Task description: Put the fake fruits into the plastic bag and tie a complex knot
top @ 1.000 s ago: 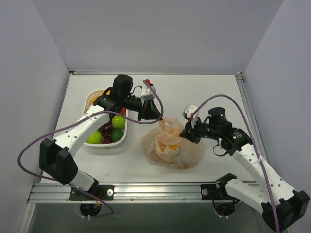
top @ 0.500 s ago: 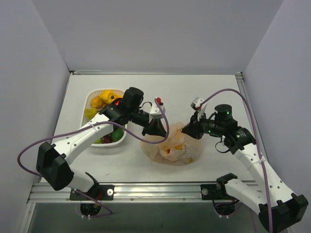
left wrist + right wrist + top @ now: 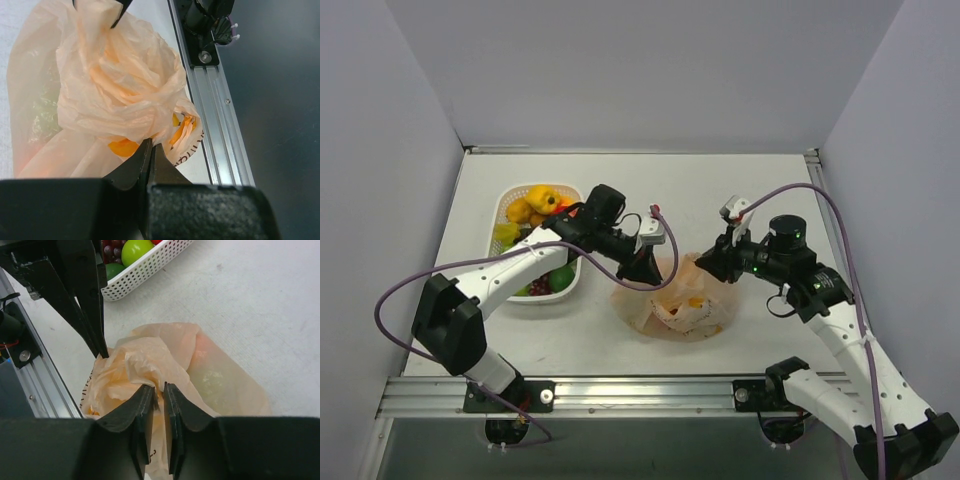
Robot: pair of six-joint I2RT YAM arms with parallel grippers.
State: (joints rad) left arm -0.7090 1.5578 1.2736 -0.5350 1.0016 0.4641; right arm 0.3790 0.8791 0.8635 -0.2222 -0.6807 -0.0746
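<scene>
- plastic bag (image 3: 682, 308) sits bunched on bench (image 3: 720, 190), centre-front, between both arms; orange fruit (image 3: 122, 148) shows through the film
- left end effector (image 3: 150, 146) is clamped tight on a bag fold, left side
- right end effector (image 3: 159, 388) is pinched on bag film, opposite side
- other fake fruits (image 3: 538, 204) are in white basket (image 3: 542, 297), left of the bag, not touching it

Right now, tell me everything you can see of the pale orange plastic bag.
The thin, crinkly, translucent pale orange plastic bag lies bunched on the white table between the arms. Orange shapes show through it; dark print marks one side. The left pincer and right pincer are each shut on a gathered fold.
</scene>
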